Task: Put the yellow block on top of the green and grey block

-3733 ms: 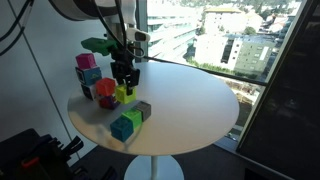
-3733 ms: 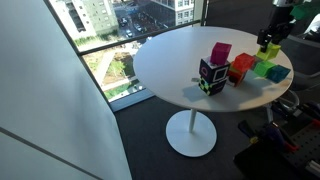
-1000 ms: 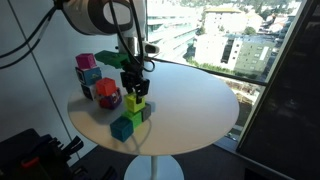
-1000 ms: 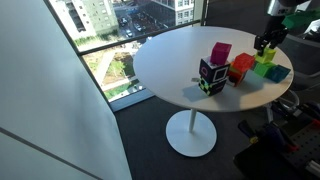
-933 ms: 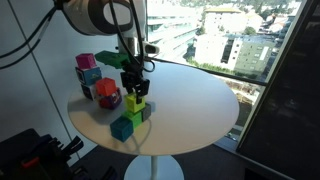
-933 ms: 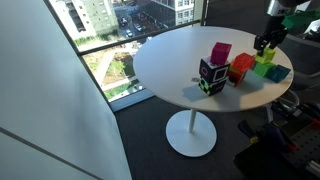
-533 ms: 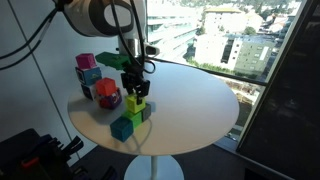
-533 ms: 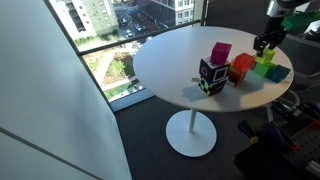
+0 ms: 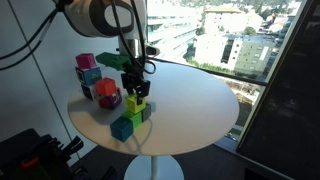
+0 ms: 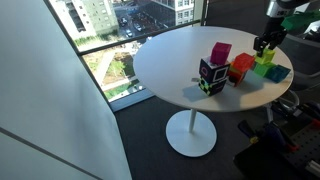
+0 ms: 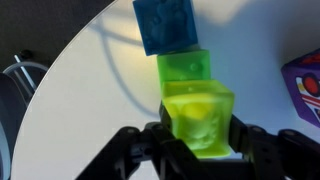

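Note:
My gripper (image 11: 198,150) is shut on the yellow block (image 11: 200,118), a lime-yellow cube, with a finger on each side. In both exterior views the gripper (image 9: 135,88) (image 10: 265,44) holds the yellow block (image 9: 135,102) (image 10: 266,57) right over the green and grey block (image 9: 141,114). I cannot tell whether it touches them. In the wrist view the bright green cube (image 11: 184,67) shows just beyond the yellow one. The grey cube is hidden under it there.
A teal-blue cube (image 9: 122,127) (image 11: 165,25) sits next to the green one. A cluster of red, pink, teal and orange cubes (image 9: 92,82) (image 10: 228,65) stands near the edge of the round white table (image 9: 195,100). Windows line one side of the table.
Over the last second nothing has visibly moved. Since 3.7 s ago the gripper has lowered the yellow block a little towards the green and grey cubes.

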